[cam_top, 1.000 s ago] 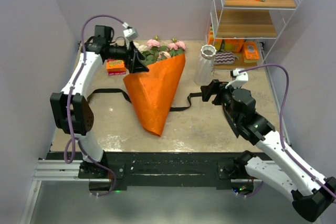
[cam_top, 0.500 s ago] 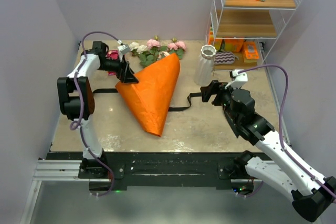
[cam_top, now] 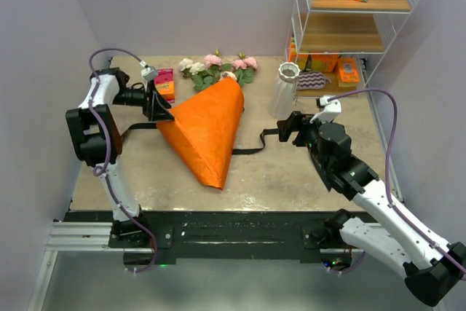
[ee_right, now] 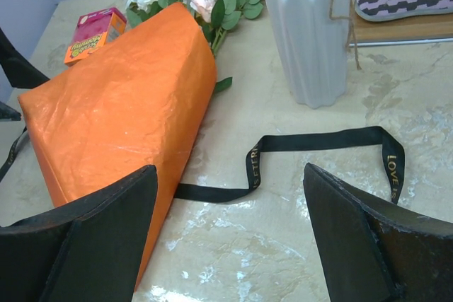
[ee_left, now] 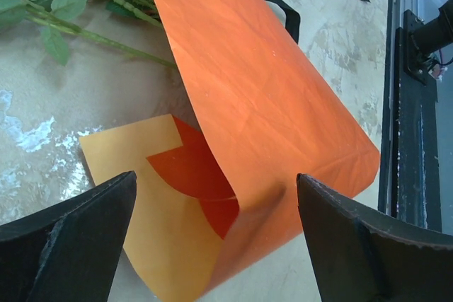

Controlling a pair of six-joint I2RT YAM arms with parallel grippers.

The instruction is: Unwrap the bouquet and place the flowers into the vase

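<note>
The right gripper [cam_top: 285,127] hangs spread and empty above the loose black ribbon [ee_right: 320,139]. Beside it the light, stiff orange paper [cam_top: 207,127] lies half unrolled, with the left gripper [cam_top: 162,105] gaping at its edge, holding nothing. Beyond, the flowers [cam_top: 218,71] lie flat beside the vase [cam_top: 286,91]. Their blooms look crushable, so the thin stems are the better hold.

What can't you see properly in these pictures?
Flowers: top view, the orange paper covers most of their stems.
Vase: right wrist view, the top edge cuts off its rim.
Black ribbon: right wrist view, its left part runs under the paper.
Pink box: top view, its words are too small to read.
</note>
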